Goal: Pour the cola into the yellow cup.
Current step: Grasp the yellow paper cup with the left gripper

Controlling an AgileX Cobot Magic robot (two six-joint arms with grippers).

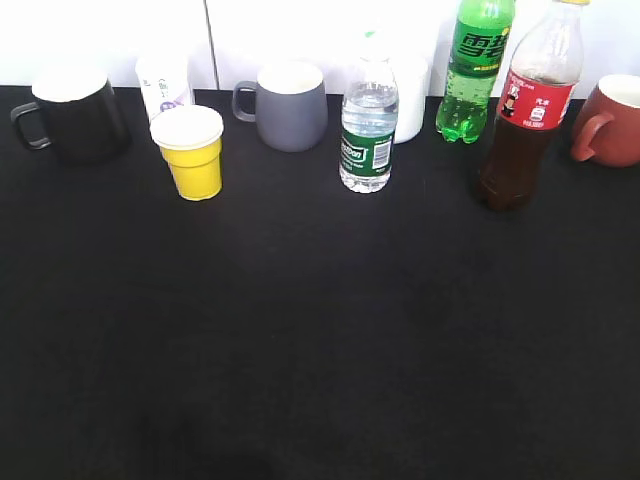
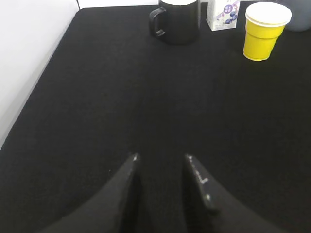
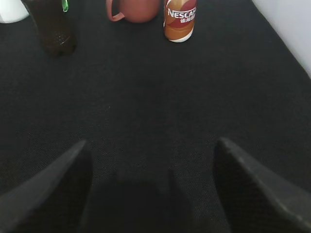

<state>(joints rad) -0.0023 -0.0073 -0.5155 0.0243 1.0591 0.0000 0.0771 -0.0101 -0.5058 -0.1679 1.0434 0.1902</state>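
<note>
Exterior view has the cola standing upright at the back right of the black worktop, yellow cap on, dark drink filling roughly its lower half under the red label. Just behind it to the left stands a green soda bottle, and to its right a reddish-brown mug at the edge of the picture. The yellow cup sits upright well apart from the cola, toward the back left, its white inside showing. Directly behind the cup is a white carton with purple print; a black mug stands to its left and a grey mug to its right. Between the grey mug and the cola stands a small water bottle with a green label.

From the right wrist, the right gripper hangs over bare worktop with its jaws spread wide and nothing between them; a Nescafé bottle stands past it. From the left wrist, the left gripper is also well up over the worktop, its fingers close together with a narrow gap between the tips, grasping nothing.
</note>
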